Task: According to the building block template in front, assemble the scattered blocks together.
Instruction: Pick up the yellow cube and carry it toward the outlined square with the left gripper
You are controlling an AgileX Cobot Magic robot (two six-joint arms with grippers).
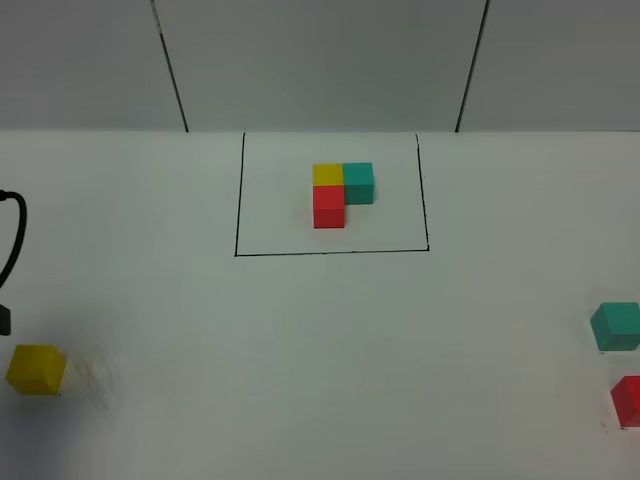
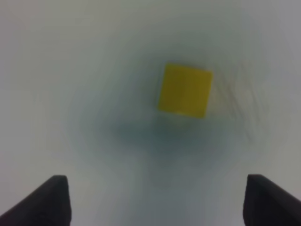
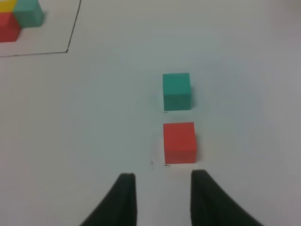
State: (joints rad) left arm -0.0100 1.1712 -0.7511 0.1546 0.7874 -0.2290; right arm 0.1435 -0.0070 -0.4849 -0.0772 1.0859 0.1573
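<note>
Building block template (image 1: 340, 190): sits at the far middle of the white tabletop (image 1: 200, 350), inside the black drawn rectangle (image 1: 330, 252)
- L-shape: yellow and teal touch side by side in the far row, which runs left-right; red touches the near face of the yellow
- short leg points toward the robot, and the open corner is near-right
- judged to be kept clear of the working area as a reference only

Scattered blocks:
- loose yellow cube (image 1: 37, 368): near-left, well apart from the other two
- loose teal cube (image 1: 614, 326) and loose red cube (image 1: 628, 400): at the near-right edge, one behind the other, apart and not touching
- cubes have no long axis, so only the facing matters: teal and red look about square to the rectangle, yellow is turned a little

Left gripper (image 2: 156, 179): jaws spread wide with nothing between them
- the yellow cube lies ahead of the fingers (image 2: 54, 197), not between them; this view is blurred
- the wide spread reads as a pre-grasp
- the cube's faces sit slightly skewed to the jaw line, so a small wrist twist is probably needed or closing may spin it

Right gripper (image 3: 162, 174): partly open and empty
- the red cube lies just ahead of it, with the teal one beyond
- judged to be parked while the left arm works

Assembly not begun: no two loose cubes touch
</note>
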